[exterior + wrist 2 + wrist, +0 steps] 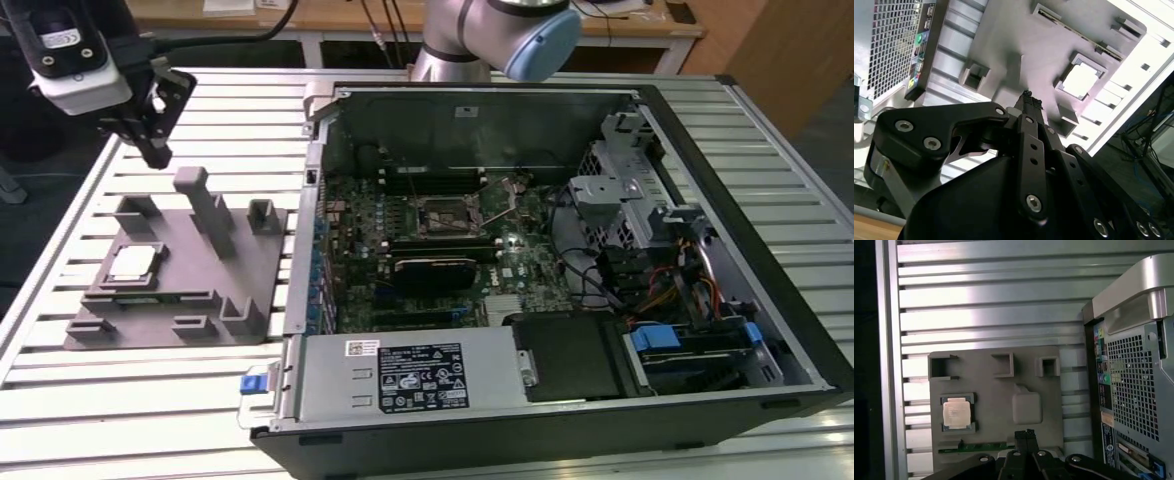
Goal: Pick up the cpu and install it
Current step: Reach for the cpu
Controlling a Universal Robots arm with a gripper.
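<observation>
Over the bench (147, 400), on the exterior view's left, the end effector (156, 150) is hovering closed and empty; the cpu (134, 263) is sitting unpicked in its grey fixture (200, 295).

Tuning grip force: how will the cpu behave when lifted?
Likely stiff: the cpu is a flat, metal-topped square. Probably light, being so thin. Seated in a pocket of the grey fixture, it shouldn't slide or roll.

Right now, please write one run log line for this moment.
gripper: shut, empty, raised near grey fixture | cpu: in fixture recess, not grasped
</observation>
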